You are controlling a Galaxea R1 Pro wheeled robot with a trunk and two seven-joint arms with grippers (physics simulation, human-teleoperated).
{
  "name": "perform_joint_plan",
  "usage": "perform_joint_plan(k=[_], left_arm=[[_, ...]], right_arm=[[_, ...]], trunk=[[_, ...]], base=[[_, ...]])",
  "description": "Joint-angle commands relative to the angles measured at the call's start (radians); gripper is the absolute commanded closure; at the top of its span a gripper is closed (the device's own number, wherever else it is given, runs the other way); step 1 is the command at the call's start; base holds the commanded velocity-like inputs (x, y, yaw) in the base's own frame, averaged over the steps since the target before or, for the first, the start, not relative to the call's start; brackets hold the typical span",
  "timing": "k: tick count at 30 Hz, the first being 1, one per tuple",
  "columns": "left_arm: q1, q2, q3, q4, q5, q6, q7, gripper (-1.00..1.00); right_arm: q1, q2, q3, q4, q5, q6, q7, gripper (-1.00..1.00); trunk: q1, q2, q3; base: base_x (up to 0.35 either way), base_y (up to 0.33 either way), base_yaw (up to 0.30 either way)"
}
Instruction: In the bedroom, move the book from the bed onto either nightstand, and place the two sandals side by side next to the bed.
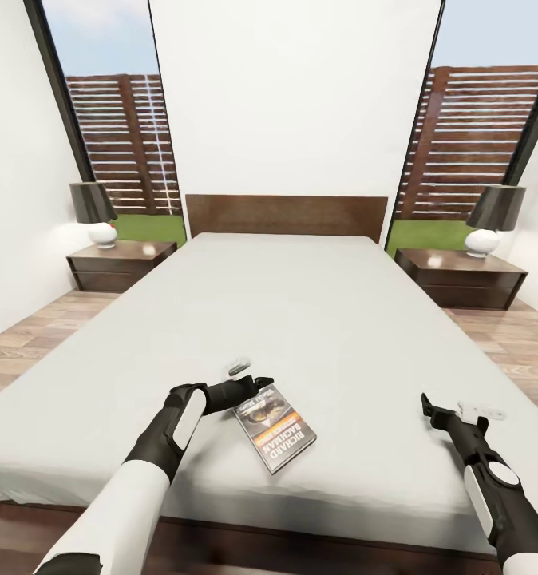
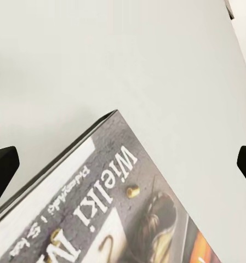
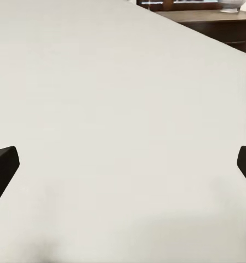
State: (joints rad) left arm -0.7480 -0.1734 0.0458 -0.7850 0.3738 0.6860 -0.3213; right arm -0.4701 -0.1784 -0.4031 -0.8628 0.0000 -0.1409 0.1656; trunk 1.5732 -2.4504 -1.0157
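From the head view, the bedroom has white walls and two tall windows. The big bed (image 1: 301,319) fills the middle, with a nightstand (image 1: 119,266) on each side. The book (image 1: 274,427) lies flat near the foot of the bed. The left gripper (image 1: 257,385) is right at its top corner, likely lining up a grab. The right gripper (image 1: 429,407) hangs apart over bare mattress.

In the left wrist view, the jaws are wide open, holding nothing, with the book's corner between them.

In the right wrist view, the jaws are wide open and empty too.

The left gripper (image 1: 257,385) hides a corner of the book (image 1: 277,430).
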Motion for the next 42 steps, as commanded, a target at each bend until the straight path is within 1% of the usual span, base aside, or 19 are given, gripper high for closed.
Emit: perform_joint_plan(k=[1,7,18,29,37,42], left_arm=[[-0.001,-0.001,0.005,0.0,0.002,0.008,-0.002,-1.0],[-0.001,-0.001,0.005,0.0,0.002,0.008,-0.002,-1.0],[-0.001,-0.001,0.005,0.0,0.002,0.009,-0.002,-1.0],[-0.001,-0.001,0.005,0.0,0.002,0.009,-0.002,-1.0],[-0.001,-0.001,0.005,0.0,0.002,0.009,-0.002,-1.0],[-0.001,-0.001,0.005,0.0,0.002,0.009,-0.002,-1.0]], right_arm=[[-0.001,0.0,-0.003,0.001,0.0,-0.003,0.008,-1.0],[-0.001,0.0,-0.004,0.001,0.0,-0.003,0.008,-1.0],[-0.001,0.0,-0.004,0.001,0.0,-0.003,0.009,-1.0],[-0.001,0.0,-0.004,0.001,0.0,-0.003,0.009,-1.0],[-0.001,0.0,-0.004,0.001,0.0,-0.003,0.009,-1.0],[-0.001,0.0,-0.004,0.001,0.0,-0.003,0.009,-1.0]], trunk=[[0.0,0.0,-0.001],[0.0,0.0,-0.001],[0.0,0.0,0.007],[0.0,0.0,0.008],[0.0,0.0,0.011],[0.0,0.0,0.011]], base=[[0.0,0.0,-0.006],[0.0,0.0,-0.028],[0.0,0.0,-0.191],[0.0,0.0,-0.016],[0.0,0.0,-0.18],[0.0,0.0,-0.042]])
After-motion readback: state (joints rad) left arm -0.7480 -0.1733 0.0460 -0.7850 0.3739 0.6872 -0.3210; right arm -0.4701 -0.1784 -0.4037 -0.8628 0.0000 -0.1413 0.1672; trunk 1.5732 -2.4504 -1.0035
